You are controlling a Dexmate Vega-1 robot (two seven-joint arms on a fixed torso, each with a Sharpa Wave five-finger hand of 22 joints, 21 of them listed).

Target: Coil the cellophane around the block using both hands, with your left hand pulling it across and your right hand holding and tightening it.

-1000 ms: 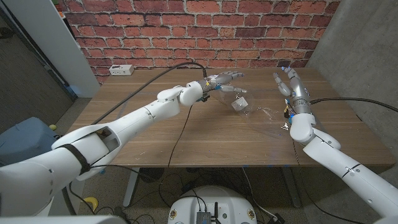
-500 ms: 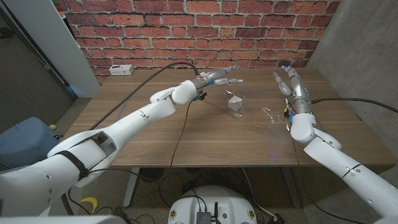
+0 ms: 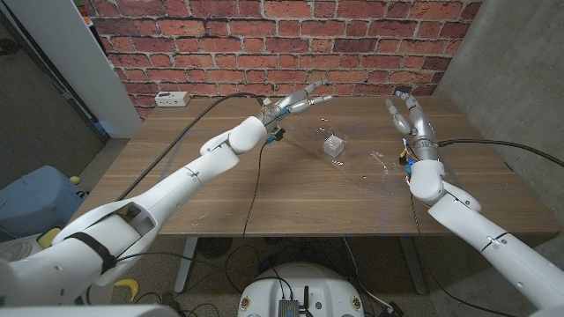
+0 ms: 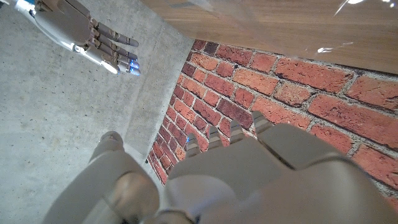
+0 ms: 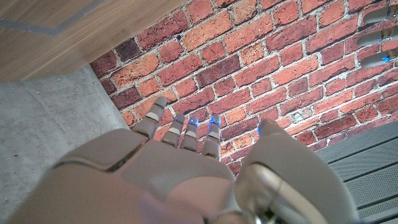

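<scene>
A small pale block (image 3: 333, 145) sits on the wooden table (image 3: 220, 189) right of the middle, with clear cellophane around it. More crinkled cellophane (image 3: 381, 167) trails off it toward my right side. My left hand (image 3: 300, 102) hovers behind and to the left of the block with its fingers stretched out, holding nothing. Its back fills the lower part of the left wrist view (image 4: 249, 171). To the right of the block my right hand (image 3: 411, 121) stands raised with fingers spread, holding nothing. The same hand appears in the left wrist view (image 4: 84, 31) and in its own wrist view (image 5: 180, 168).
A white power strip (image 3: 172, 99) lies at the table's far left corner. A black cable (image 3: 254, 176) runs from my left wrist down across the table to its front edge. A brick wall (image 3: 264, 35) stands behind and a concrete wall (image 3: 511, 62) to the right.
My left hand has moved away from the wrapped block, which rests on the table, and has lifted up and back to the left. My right hand has barely moved.
</scene>
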